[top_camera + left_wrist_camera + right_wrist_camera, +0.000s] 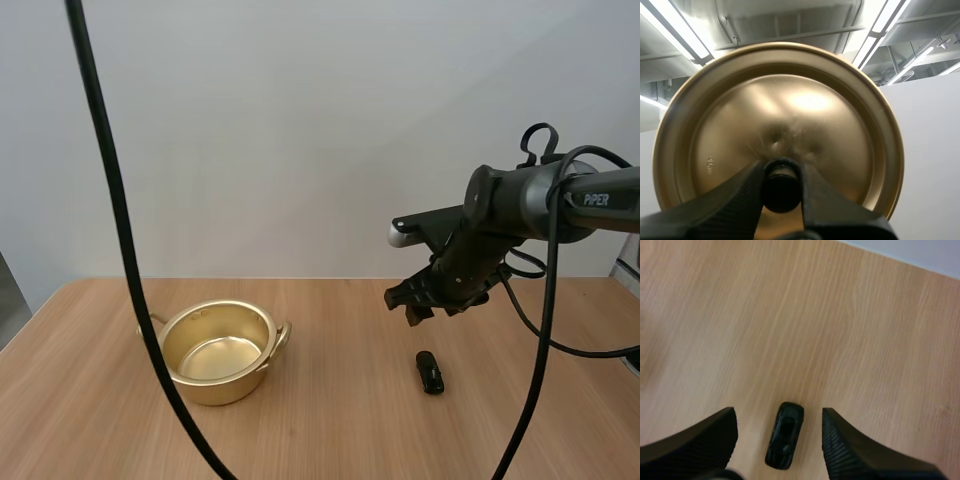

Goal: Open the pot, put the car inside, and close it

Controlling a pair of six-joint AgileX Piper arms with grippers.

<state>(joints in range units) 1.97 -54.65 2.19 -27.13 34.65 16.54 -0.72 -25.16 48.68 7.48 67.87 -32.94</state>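
**Right gripper** point(777, 412): fingers spread wide, ribbed faces turned to each other, nothing between them. It hangs above the table point(330, 435) and points down.

**Car** point(785, 435): small, black and low, lying on bare wood right under the gap between the right fingers. There is clear space on both flanks, and its long axis runs along the gap, so the fingers face its long sides. From above, it sits just nearer than the gripper on the right half of the table.

**Left gripper** point(782, 175): clamped on the black knob point(782, 192) of the gold lid point(780, 110), which it holds off the pot.

**Pot** point(225, 388): gold, two-handled, uncovered and empty. It stands upright on the left half of the table, well apart from the car.

**Step in hand** (judged): the opening is done and the car's pickup is being set up.

**Next move** (judged):
- It calls for a straight descent until the fingertips reach almost to the wood.
- Then a closing across the car's width.
- Then a lift and a carry leftward over the pot's rim.

The car is shallow, so a stop too high would likely close over its roof.
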